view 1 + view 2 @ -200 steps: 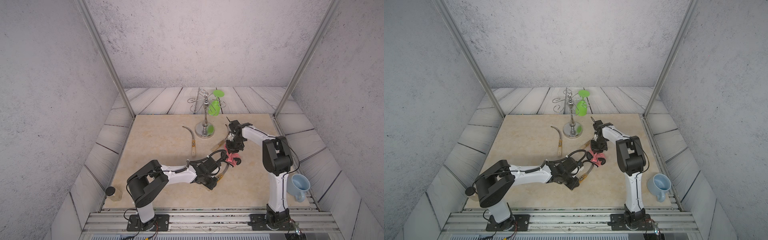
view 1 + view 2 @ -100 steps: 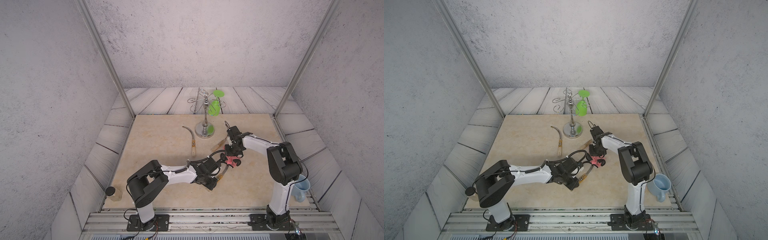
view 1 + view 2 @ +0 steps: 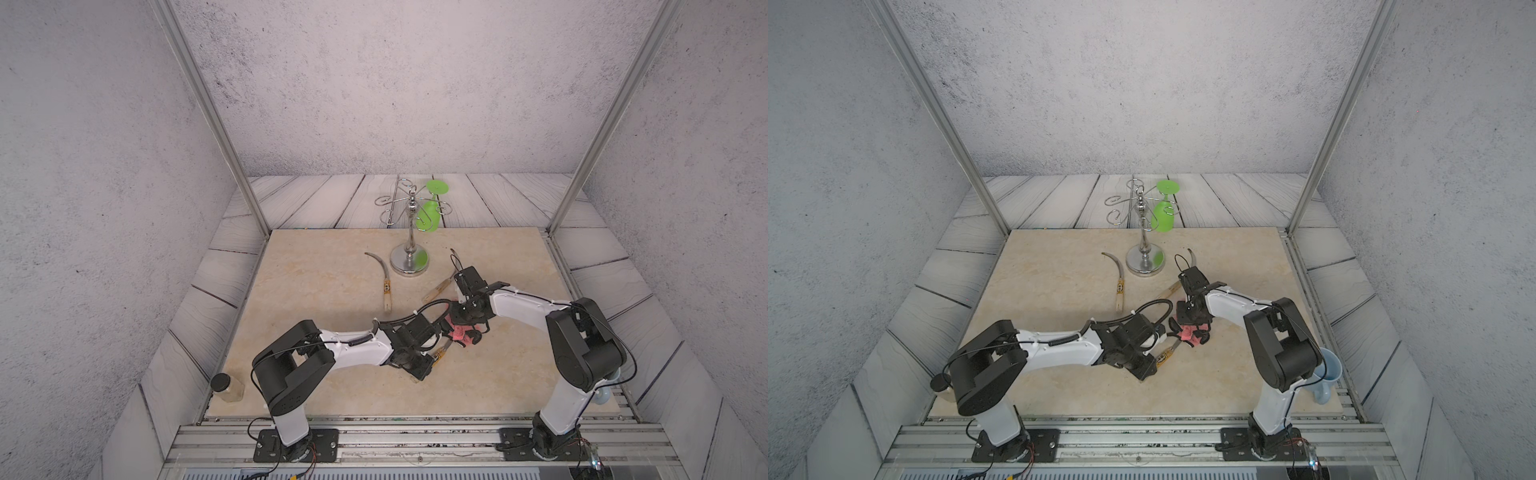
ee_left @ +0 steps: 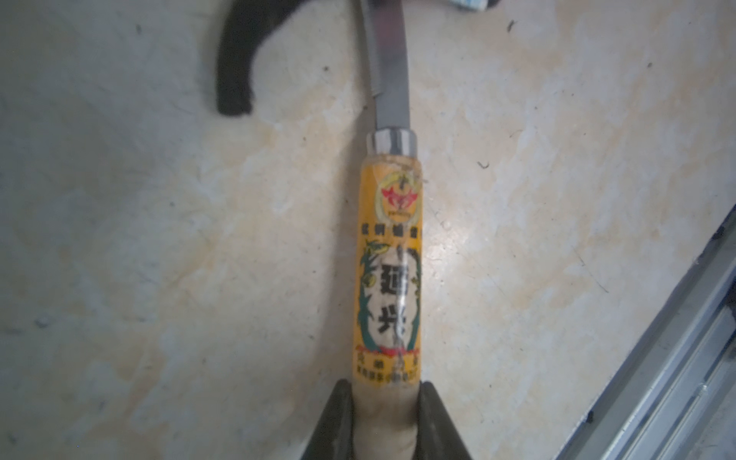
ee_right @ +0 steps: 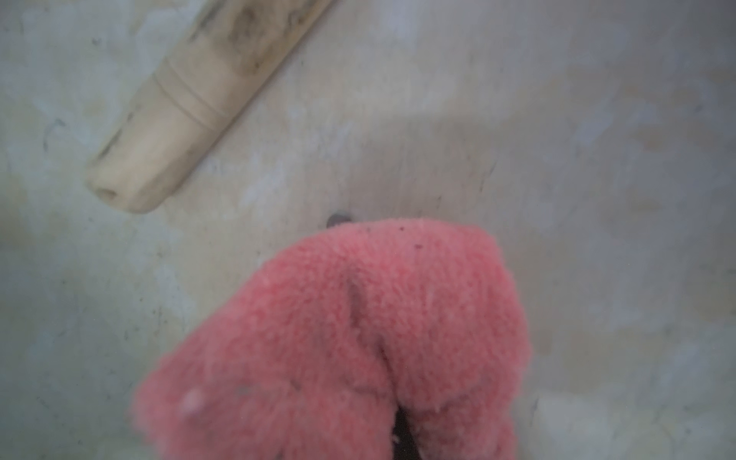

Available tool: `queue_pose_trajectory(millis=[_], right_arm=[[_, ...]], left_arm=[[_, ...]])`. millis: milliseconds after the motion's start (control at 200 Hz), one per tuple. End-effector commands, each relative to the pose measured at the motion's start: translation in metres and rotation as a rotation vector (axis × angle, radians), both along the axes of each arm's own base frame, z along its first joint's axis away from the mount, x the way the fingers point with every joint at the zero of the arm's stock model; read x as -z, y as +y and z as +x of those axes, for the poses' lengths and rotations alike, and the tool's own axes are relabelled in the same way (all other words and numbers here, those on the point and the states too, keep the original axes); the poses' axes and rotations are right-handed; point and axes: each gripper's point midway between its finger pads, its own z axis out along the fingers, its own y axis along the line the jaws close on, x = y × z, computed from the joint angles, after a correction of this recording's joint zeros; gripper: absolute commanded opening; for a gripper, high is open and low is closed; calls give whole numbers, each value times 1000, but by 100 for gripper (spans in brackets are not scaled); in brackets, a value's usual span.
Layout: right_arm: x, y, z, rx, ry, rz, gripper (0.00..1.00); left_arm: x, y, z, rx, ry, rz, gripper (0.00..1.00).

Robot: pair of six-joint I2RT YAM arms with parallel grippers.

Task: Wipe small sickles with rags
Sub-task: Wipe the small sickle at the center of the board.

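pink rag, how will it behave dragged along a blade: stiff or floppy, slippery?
Likely floppy: the rag bulges and creases where the right jaws pinch it. Probably light, and its terry pile should grip rather than slide. The loose black strap lies beside the sickle blade and might snag.

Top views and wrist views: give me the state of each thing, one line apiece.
left gripper: shut on labelled sickle, at its handle.
right gripper: shut on pink rag.
pink rag: bunched on that sickle's blade.
second sickle: lying free.
third sickle: lying free, partly hidden by right arm.
green goblet: hanging upside down from stand.
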Motion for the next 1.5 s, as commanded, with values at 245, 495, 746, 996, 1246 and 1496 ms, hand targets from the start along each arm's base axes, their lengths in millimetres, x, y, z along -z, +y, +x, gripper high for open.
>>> queue_pose_trajectory(millis=[245,495,746,996,1246,1496], right_arm=[[39,-5,-141,-14,454,23,16],[20,8,-143,-33,412,119,16],[-16,-3,-127,-27,305,74,16],[-63,-44,-91,75,143,-37,16],[-104,-70,-74,126,29,0,17],[-120,-82,-71,133,-15,30,17]], left_arm=[[-4,7,37,-80,-103,6,0],[-1,8,36,-81,-98,10,0],[-1,11,33,-81,-91,14,0],[-4,18,29,-68,-91,33,3],[5,19,29,-37,-69,92,32],[12,9,37,-36,-54,122,39]])
